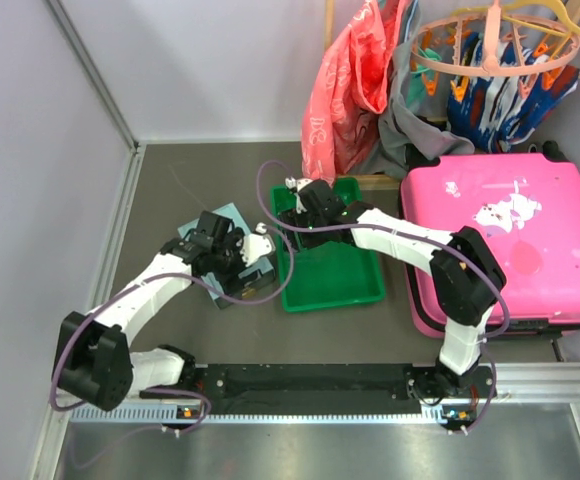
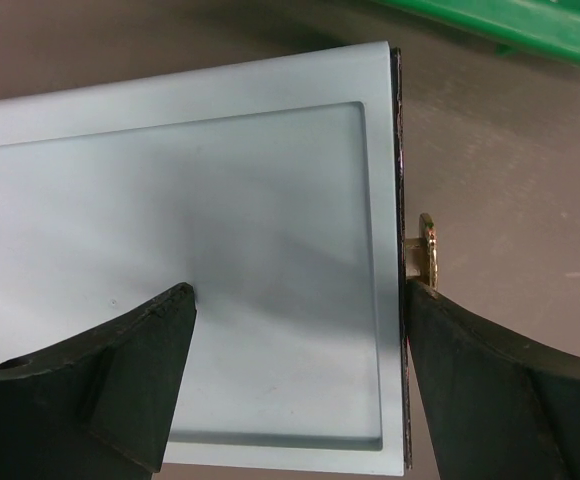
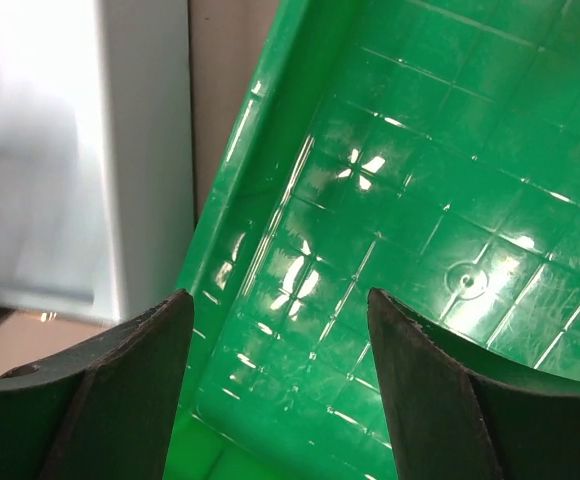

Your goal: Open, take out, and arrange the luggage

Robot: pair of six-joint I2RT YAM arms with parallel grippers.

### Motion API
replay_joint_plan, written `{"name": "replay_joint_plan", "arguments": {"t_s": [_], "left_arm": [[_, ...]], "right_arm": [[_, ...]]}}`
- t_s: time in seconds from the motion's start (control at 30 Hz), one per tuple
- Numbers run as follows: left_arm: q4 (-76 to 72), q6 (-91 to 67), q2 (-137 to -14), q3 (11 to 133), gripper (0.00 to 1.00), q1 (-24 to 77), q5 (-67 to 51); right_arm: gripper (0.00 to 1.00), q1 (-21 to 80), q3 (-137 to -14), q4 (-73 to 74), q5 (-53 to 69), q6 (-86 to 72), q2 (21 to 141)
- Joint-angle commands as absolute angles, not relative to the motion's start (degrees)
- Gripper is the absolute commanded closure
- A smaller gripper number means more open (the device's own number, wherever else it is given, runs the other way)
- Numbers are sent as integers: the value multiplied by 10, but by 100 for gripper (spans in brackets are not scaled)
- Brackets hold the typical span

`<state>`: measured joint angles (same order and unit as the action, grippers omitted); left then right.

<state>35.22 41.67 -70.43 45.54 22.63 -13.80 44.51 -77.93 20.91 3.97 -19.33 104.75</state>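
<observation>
The luggage (image 1: 510, 240), a hot-pink hard-shell suitcase with white stickers, lies flat and closed at the right, apart from both grippers. My left gripper (image 1: 242, 255) hangs open over a small pale-teal box (image 1: 220, 222). In the left wrist view, one finger is above the box lid (image 2: 220, 220) and the other stands at its edge by a gold clasp (image 2: 428, 248); the left gripper (image 2: 300, 290) grips nothing. My right gripper (image 1: 295, 200) stands open over the far-left end of the green tray (image 1: 340, 275). Only the tray floor (image 3: 390, 220) shows between the fingers of the right gripper (image 3: 280, 295).
A red bag (image 1: 350, 80), grey clothing (image 1: 410, 130) and a round peg hanger (image 1: 495, 45) crowd the back behind the suitcase. Walls close the left and back sides. The arms' base rail (image 1: 320, 385) runs along the near edge.
</observation>
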Motion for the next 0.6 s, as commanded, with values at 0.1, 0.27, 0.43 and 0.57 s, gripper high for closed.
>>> {"name": "replay_joint_plan", "arguments": {"t_s": [0.1,0.27,0.43,0.57], "left_arm": [[326,382,-807,455,16,148,-88],[303,395,-859,489,17,46,-108],[287,421,-889,513,17,-27,-119],[279,425,-914,539,17,-75,-145]], "right_arm": [[30,450,-788,188,44,-192,1052],[30,480,-810,199,32,-185,1074],[30,516,-844,206,47,-183,1117],[37,539,-881,210,78,-192,1164]]}}
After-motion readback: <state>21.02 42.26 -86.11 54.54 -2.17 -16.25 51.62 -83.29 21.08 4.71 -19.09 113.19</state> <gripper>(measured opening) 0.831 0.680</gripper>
